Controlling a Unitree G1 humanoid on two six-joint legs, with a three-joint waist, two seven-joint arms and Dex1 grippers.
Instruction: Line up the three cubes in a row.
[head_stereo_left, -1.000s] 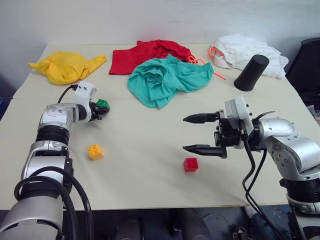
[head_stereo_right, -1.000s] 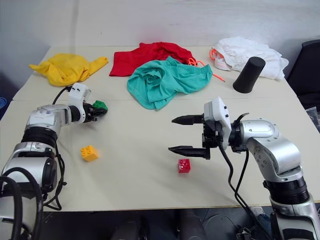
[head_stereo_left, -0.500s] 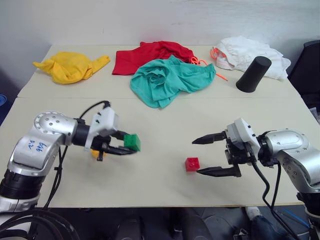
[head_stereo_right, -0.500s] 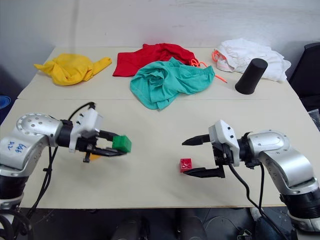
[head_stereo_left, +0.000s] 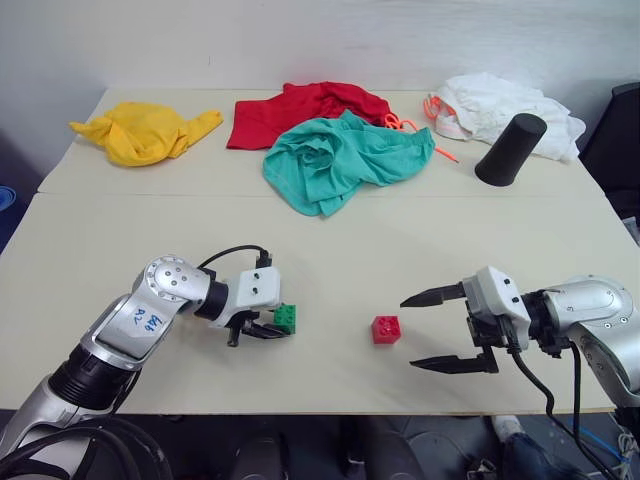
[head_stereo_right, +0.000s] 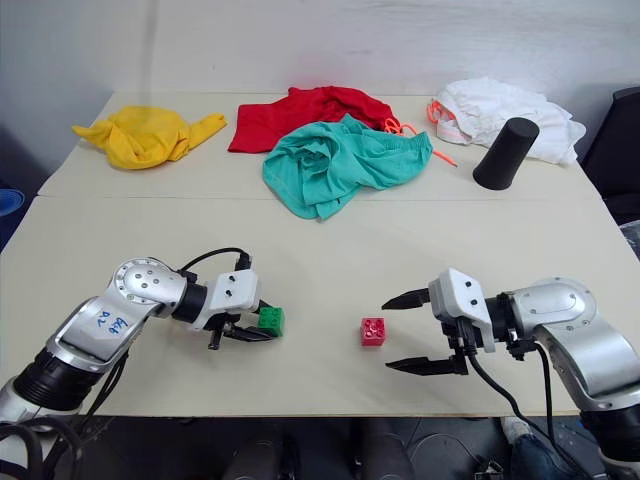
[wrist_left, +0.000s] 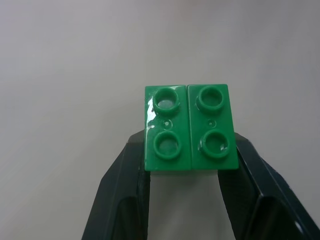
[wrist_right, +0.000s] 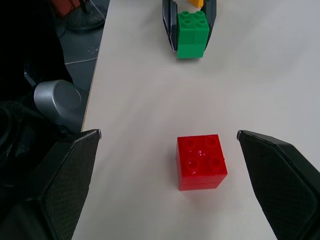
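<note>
My left gripper (head_stereo_left: 278, 322) is shut on the green cube (head_stereo_left: 286, 318), its black fingers (wrist_left: 125, 190) pressing the cube's two sides. It holds the cube low over the table, left of the red cube (head_stereo_left: 385, 329); whether it touches the table I cannot tell. The red cube sits alone near the front edge, studs up. My right gripper (head_stereo_left: 408, 333) stands open just right of the red cube, pointing at it, jaws wide apart and empty. In the right wrist view a sliver of the yellow-orange cube (wrist_right: 198, 3) shows behind the left gripper.
At the back of the table (head_stereo_left: 320, 240) lie a yellow cloth (head_stereo_left: 145, 130), a red cloth (head_stereo_left: 300, 105), a teal cloth (head_stereo_left: 340, 160) and a white cloth (head_stereo_left: 500, 100). A black cone-shaped cup (head_stereo_left: 510, 148) lies at the back right.
The left gripper has carried the green cube rightward, back toward the front edge and down, rolling its wrist. The right gripper has sunk a little and stayed open.
</note>
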